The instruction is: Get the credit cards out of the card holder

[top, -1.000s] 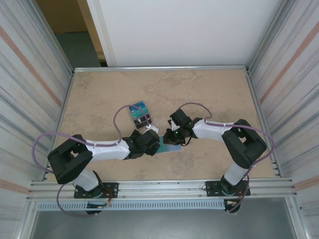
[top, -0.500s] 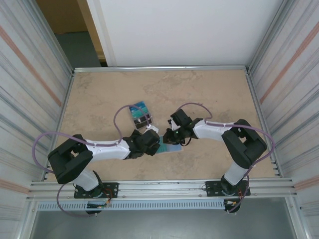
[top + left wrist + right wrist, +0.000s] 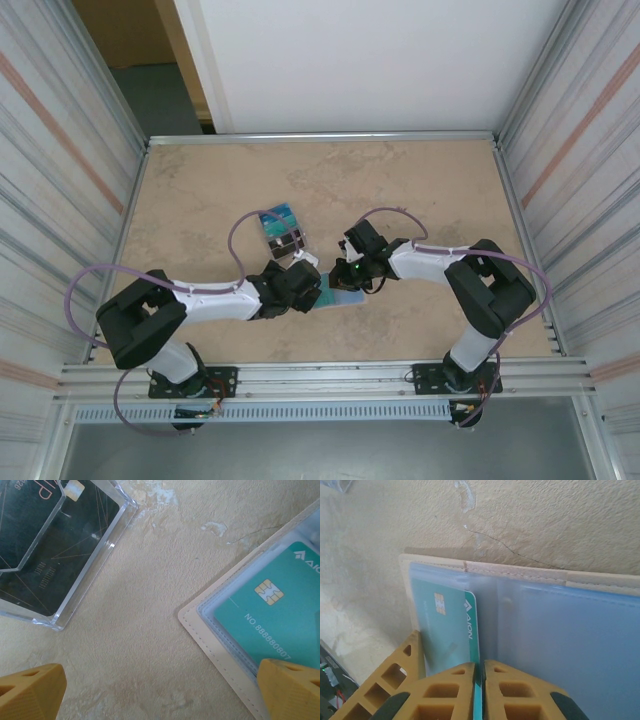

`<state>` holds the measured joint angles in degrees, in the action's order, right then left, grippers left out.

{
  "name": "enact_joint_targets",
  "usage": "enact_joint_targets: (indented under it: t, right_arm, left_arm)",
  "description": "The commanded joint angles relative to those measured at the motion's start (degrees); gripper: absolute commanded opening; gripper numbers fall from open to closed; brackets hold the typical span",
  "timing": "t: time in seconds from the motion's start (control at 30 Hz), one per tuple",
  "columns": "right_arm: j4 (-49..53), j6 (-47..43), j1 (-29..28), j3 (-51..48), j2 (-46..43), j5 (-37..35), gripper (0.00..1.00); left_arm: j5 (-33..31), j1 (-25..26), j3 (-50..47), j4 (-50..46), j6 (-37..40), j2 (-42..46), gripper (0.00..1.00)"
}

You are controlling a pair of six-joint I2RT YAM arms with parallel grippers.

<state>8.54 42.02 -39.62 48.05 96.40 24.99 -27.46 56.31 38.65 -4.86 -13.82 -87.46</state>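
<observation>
A: Status?
B: Card holder (image 3: pixel 560 630) lying open, near centre. Right gripper (image 3: pixel 482 690) closing on teal AION card (image 3: pixel 451 630), prob. partly in sleeve. Left gripper (image 3: pixel 160 687) spread wide, empty.
A: Done?
B: Dark card (image 3: pixel 55 555) in clear case (image 3: pixel 95 562), far-left of holder. Teal not out yet.

2 arms reach in from the metal rail (image 3: pixel 320 375) at the near edge of a beige, marbled worktop (image 3: pixel 420 190). The left arm (image 3: pixel 215 300) stretches rightward and the right arm (image 3: pixel 430 262) leftward, so the left claw (image 3: pixel 312 283) and right claw (image 3: pixel 342 280) sit close together near the middle. Partly under them lies the card holder (image 3: pixel 343 297), open flat, its inside pale blue and teal. Just beyond the left claw, a clear case (image 3: pixel 280 230) of dark cards rests on the worktop.
</observation>
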Motion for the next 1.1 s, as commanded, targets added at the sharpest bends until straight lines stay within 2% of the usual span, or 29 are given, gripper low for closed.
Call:
enact_joint_targets:
  t: [0.0, 0.73, 1.07]
  right_arm:
    - [-0.7, 1.3, 0.3, -1.0, 0.4, 1.4, 0.12]
    - [-7.5, 3.7, 1.5, -4.5, 0.9, 6.3, 0.11]
    - [-14.2, 5.6, 2.2, -6.1, 1.6, 10.7, 0.11]
  left_arm:
    - [-0.2, -0.3, 0.8, -3.2, -0.7, -1.2, 0.99]
    - [-0.4, -0.1, 0.7, -2.9, -1.1, -1.6, 0.99]
    - [-0.2, 0.8, 1.3, -3.2, -1.5, -1.9, 0.99]
